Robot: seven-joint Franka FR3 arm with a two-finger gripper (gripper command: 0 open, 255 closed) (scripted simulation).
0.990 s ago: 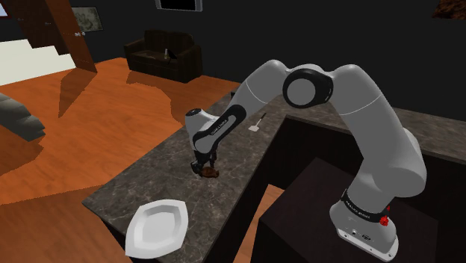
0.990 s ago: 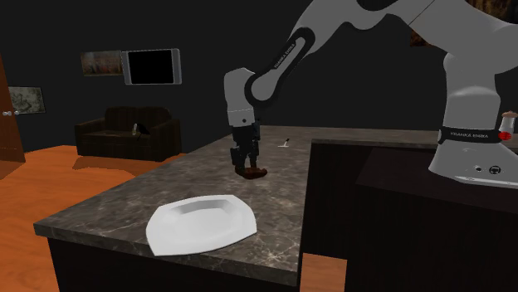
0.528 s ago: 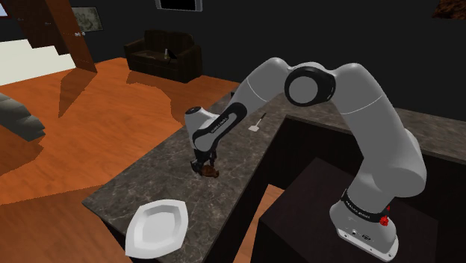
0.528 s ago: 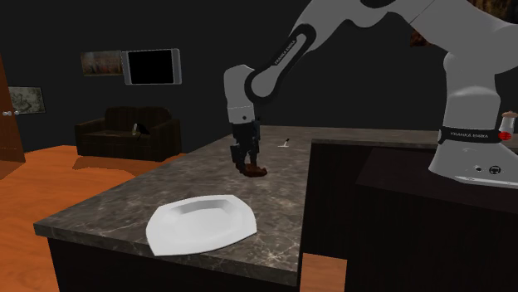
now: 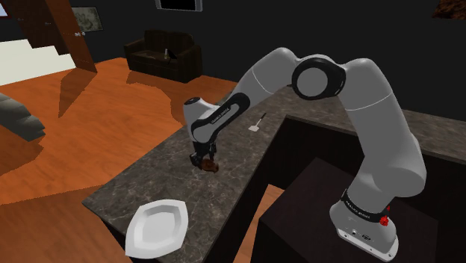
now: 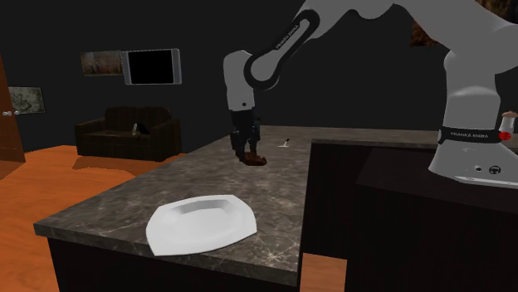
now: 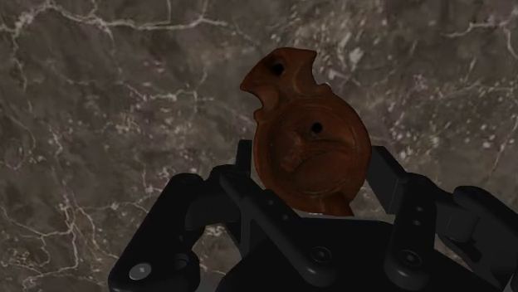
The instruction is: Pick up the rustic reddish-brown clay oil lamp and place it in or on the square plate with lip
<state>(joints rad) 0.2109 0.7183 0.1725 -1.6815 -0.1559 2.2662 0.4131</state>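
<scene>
The black gripper is clamped on the round body of the reddish-brown clay oil lamp. The lamp seems to hang just clear of the dark marbled counter, well apart from the white square plate.

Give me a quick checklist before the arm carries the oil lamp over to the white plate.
1. Gripper shut on the reddish-brown lamp: ok.
2. Lamp clear of the counter: cannot tell.
3. White plate bare, ready to receive: ok.
4. Route across the counter from lamp to plate free of obstacles: ok.
5. Small utensil lies beyond the lamp, away from that route: ok.
</scene>
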